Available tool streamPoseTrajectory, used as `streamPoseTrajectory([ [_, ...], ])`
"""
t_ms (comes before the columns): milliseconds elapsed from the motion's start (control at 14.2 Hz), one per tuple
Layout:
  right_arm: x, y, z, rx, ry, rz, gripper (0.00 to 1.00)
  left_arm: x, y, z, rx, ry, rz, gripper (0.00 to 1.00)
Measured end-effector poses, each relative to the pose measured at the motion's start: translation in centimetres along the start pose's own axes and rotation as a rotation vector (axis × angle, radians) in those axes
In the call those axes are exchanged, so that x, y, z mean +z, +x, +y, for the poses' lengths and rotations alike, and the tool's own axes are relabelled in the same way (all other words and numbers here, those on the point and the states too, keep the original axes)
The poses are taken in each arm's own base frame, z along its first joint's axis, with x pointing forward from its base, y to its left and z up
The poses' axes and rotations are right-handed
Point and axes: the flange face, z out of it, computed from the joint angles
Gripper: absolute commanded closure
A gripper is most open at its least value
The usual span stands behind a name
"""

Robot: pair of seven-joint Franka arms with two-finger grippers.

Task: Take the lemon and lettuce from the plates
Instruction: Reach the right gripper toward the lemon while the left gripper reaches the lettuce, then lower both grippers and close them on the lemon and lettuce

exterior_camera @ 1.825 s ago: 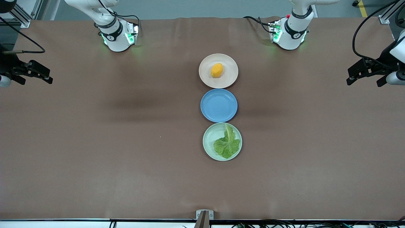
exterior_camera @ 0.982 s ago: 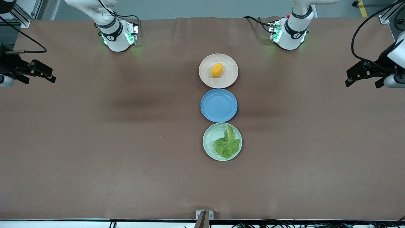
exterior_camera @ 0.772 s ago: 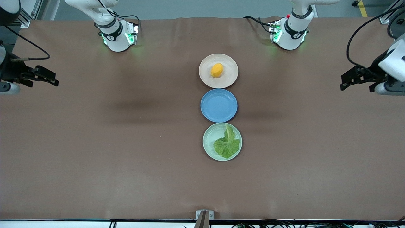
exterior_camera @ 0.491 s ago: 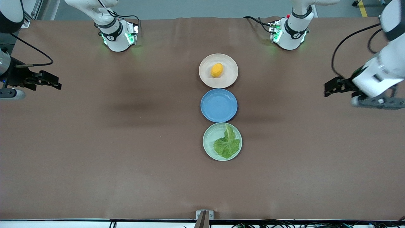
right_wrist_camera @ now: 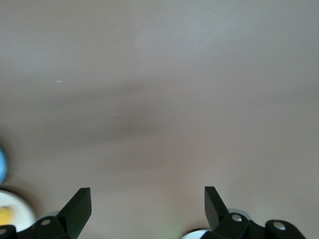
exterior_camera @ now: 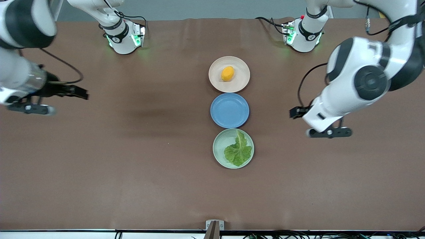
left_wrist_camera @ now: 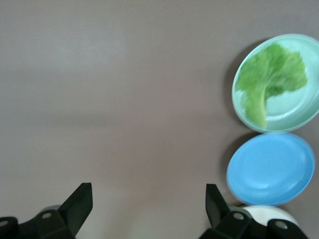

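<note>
The lemon (exterior_camera: 227,73) lies on the beige plate (exterior_camera: 214,79), the plate closest to the arm bases. The lettuce (exterior_camera: 237,151) lies in the mint plate (exterior_camera: 220,141), nearest the front camera. My left gripper (exterior_camera: 294,112) hangs open and empty over bare tablecloth, beside the plates toward the left arm's end. Its wrist view shows the left gripper (left_wrist_camera: 148,197) apart from the lettuce (left_wrist_camera: 271,79) and mint plate (left_wrist_camera: 299,113). My right gripper (exterior_camera: 81,94) is open and empty over bare cloth toward the right arm's end. The right wrist view shows the right gripper (right_wrist_camera: 147,199), with the lemon (right_wrist_camera: 4,216) at the picture's edge.
An empty blue plate (exterior_camera: 229,110) sits between the beige and mint plates, almost touching both; it also shows as the blue plate (left_wrist_camera: 271,169) in the left wrist view. Brown cloth (exterior_camera: 132,159) covers the table. A small metal bracket (exterior_camera: 214,225) sits at the front edge.
Both arms have swung in from the table's ends toward the plates, the left arm much farther. Both grippers stayed open. Lemon, lettuce and plates have not moved.
</note>
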Motion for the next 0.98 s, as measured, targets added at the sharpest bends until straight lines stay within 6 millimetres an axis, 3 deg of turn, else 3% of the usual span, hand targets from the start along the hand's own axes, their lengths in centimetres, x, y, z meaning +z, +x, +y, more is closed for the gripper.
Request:
streamPoseTrajectory([
  [281,3.5,-7.0,-14.0,0.187,-0.012,0.013,0.00,3.3,1.1,6.5,-0.223,-0.043,0.081,0.00],
  [561,9.7,-17.7,-27.0,0.358,0.044,0.091,0.00,6.1,2.8,12.5,-0.579,-0.158,0.160,0.00],
  [772,15.7,-23.3,-33.0,0.414,0.062,0.098,0.00,9.6,4.3,15.4,-0.829,-0.282,0.183,0.00],
  [982,21.6,-25.7,-36.7,0.439,0.074,0.099,0.00,12.8,5.1,17.3,-0.998,-0.374,0.190,0.00],
])
